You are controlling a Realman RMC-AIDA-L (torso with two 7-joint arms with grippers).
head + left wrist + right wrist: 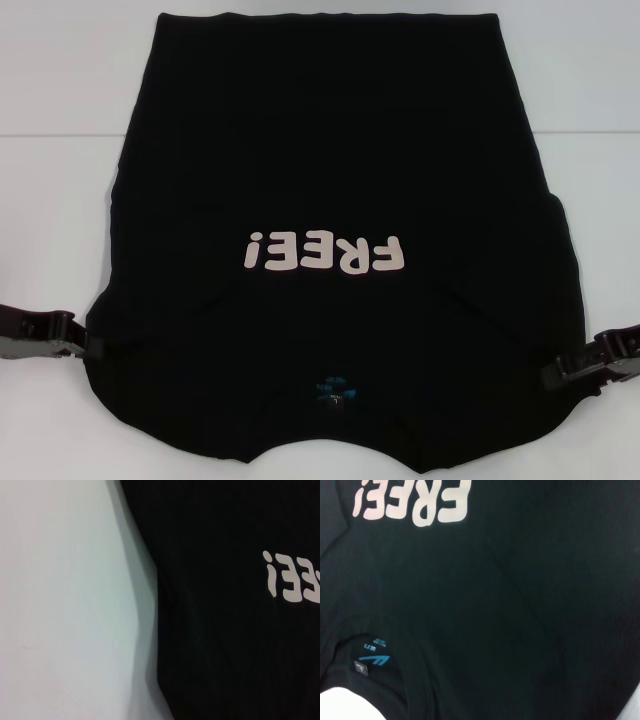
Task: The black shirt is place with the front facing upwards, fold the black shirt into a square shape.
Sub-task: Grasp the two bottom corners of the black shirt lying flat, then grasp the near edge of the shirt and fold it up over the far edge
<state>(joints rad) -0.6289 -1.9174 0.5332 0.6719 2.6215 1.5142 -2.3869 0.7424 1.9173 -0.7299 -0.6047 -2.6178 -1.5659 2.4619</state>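
one black shirt (330, 180) between two pincers

I'm seeing bright, even light falling from overhead on the white table (60, 90), no glare anywhere. The black shirt (330, 150) is reading as nearly flat black, folds barely showing. It's casting a soft grey shadow along its edge in the left wrist view, and that edge is looking sharp. The FREE! lettering (325, 253) is staying fairly crisp in the head view.
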